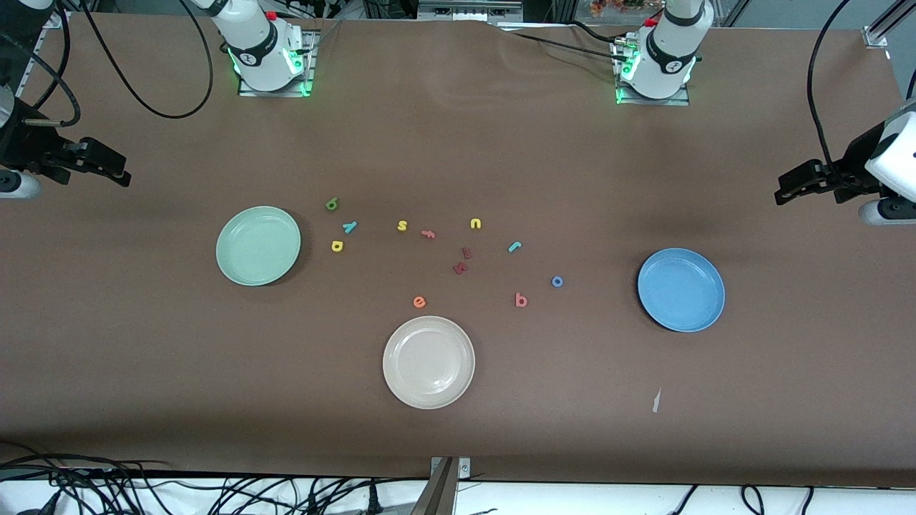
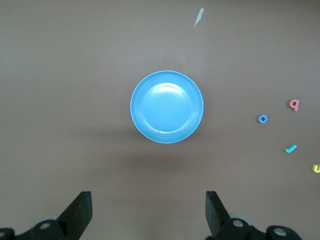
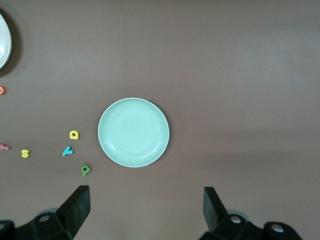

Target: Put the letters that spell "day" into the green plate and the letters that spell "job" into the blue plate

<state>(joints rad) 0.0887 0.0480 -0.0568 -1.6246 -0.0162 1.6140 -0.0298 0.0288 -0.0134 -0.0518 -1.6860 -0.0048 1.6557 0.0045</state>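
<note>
Both arms wait, drawn back to the ends of the brown counter (image 1: 458, 143). The left hand (image 2: 149, 210) hangs over the left arm's end with its fingers spread wide and nothing between them; the right hand (image 3: 146, 210) hangs over the right arm's end, fingers likewise wide apart and empty.

The green plate (image 1: 258, 245) lies flat toward the right arm's end, with nothing in it. Just beside it, toward the middle, sit the d (image 1: 332, 204), the y (image 1: 349, 227) and the a (image 1: 338, 246), each apart from the others and from the plate's rim. The d is farthest from the front camera, the a nearest.

The blue plate (image 1: 681, 290) lies flat toward the left arm's end, also bare inside. The o (image 1: 557, 282) is the closest letter to it, yet well apart from its rim. The b (image 1: 521, 300) lies near the o, a little nearer the camera; the j (image 1: 514, 247) lies farther from it.

Between the two groups are a yellow s (image 1: 402, 226), a pink f (image 1: 428, 233), a yellow u (image 1: 476, 224), two dark red letters (image 1: 463, 261) close together, and an orange e (image 1: 419, 302). A white plate (image 1: 429, 362) sits near the e, closer to the camera. A paper scrap (image 1: 656, 400) lies nearer the camera than the blue plate. Open counter surrounds both coloured plates on their outer sides, and no letter lies near the counter's edge.
</note>
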